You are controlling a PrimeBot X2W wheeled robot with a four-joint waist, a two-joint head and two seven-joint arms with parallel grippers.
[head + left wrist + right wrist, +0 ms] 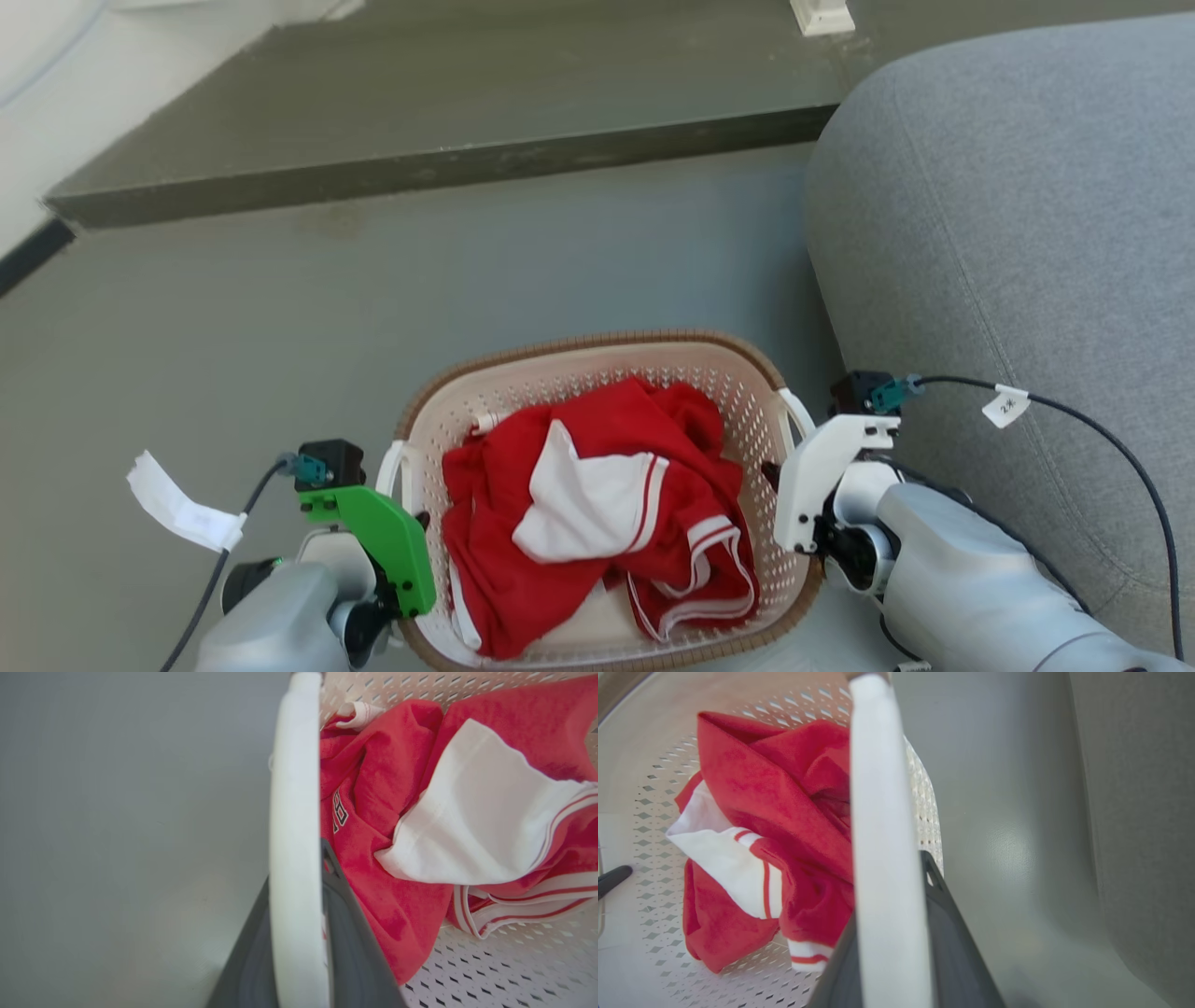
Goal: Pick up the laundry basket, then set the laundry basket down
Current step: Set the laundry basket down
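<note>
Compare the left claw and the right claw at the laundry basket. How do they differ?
The left claw carries a green bracket; the right claw carries a white bracket. The left claw has grey floor beside it; the right claw has the grey sofa beside it. Each is closed on a white handle of the laundry basket.

even daylight across my feeds; soft glare on the floor (pixel 1008 844), wrist views blur the near handle (pixel 294 858).
</note>
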